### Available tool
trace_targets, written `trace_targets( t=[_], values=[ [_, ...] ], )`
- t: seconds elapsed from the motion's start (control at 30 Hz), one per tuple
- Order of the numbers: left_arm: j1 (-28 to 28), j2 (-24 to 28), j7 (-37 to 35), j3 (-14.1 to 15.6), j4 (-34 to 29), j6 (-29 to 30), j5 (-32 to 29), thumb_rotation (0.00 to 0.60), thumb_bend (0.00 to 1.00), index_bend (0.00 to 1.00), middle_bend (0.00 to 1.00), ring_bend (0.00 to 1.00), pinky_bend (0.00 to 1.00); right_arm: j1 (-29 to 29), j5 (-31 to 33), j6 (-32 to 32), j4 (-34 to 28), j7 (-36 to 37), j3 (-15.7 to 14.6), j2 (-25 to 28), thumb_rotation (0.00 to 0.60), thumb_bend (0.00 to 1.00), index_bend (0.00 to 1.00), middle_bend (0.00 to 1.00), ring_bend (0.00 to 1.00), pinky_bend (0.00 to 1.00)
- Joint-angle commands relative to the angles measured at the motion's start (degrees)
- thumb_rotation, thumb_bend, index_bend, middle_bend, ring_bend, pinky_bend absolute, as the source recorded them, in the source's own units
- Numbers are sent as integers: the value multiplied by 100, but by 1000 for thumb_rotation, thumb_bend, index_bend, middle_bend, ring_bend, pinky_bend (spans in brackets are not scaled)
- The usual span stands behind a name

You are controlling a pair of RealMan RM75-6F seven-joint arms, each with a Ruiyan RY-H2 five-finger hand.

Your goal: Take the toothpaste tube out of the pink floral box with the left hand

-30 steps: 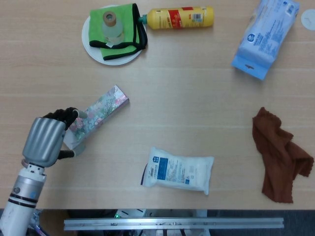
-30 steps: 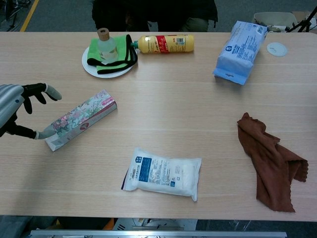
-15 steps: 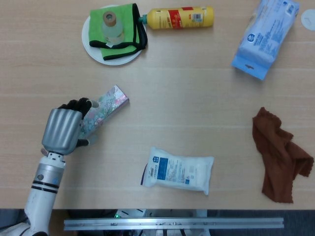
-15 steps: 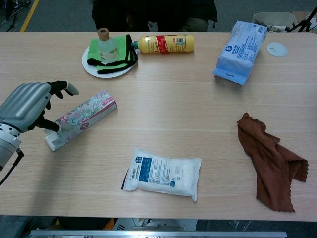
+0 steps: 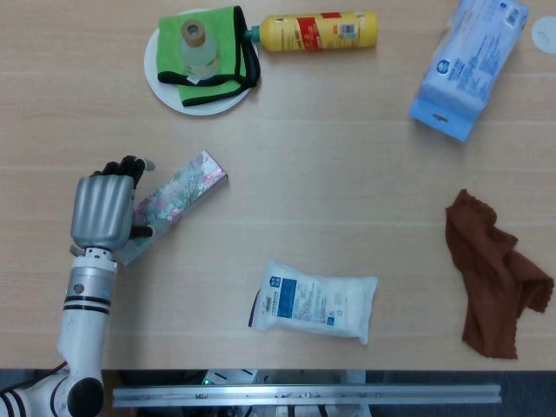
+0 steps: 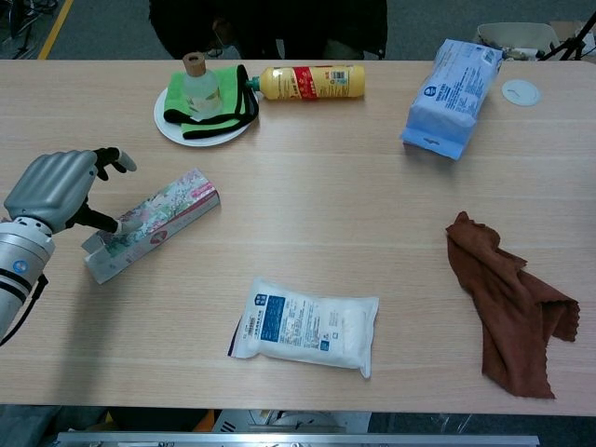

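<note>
The pink floral box (image 5: 181,196) (image 6: 156,223) lies flat on the table at the left, running diagonally, with its lower-left end open. No toothpaste tube shows; the box hides whatever is inside. My left hand (image 5: 103,209) (image 6: 58,189) hangs over that open end with its back up. Its thumb (image 6: 104,223) touches the box's top near the opening, and the fingertips (image 6: 114,158) are spread past the far side, holding nothing. My right hand is in neither view.
At the back left, a white plate (image 6: 168,126) holds a green cloth and a small bottle, with a yellow bottle (image 6: 310,81) lying beside it. A blue pack (image 6: 450,96) lies back right, a brown cloth (image 6: 503,307) right, and a white pack (image 6: 305,325) front centre.
My left hand came in from the left edge over the box's open end, then settled slightly back with its thumb on the box. The box has hardly shifted.
</note>
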Motion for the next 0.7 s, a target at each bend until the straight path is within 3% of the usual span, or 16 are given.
trace_targets(
  t=[0.03, 0.17, 0.33, 0.7],
  values=[
    [-57, -97, 5, -62, 86, -51, -167, 492, 10, 287, 304, 334, 510, -1, -5, -9, 16, 18, -9, -15, 600, 311, 427, 398, 277, 409],
    [-97, -195, 9, -70, 139, -72, -337, 371, 9, 253, 278, 318, 504, 4, 1, -32, 42, 38, -14, -37, 600, 310, 427, 398, 277, 404],
    [-129, -299, 80, -15, 156, -40, -437, 303, 0, 198, 232, 283, 478, 13, -2, -57, 59, 43, -22, -57, 600, 310, 427, 398, 277, 402],
    [-226, -659, 484, 125, 645, 145, -454, 292, 0, 195, 228, 279, 475, 0, 8, -84, 92, 76, -46, -79, 600, 310, 427, 398, 277, 401]
  ],
)
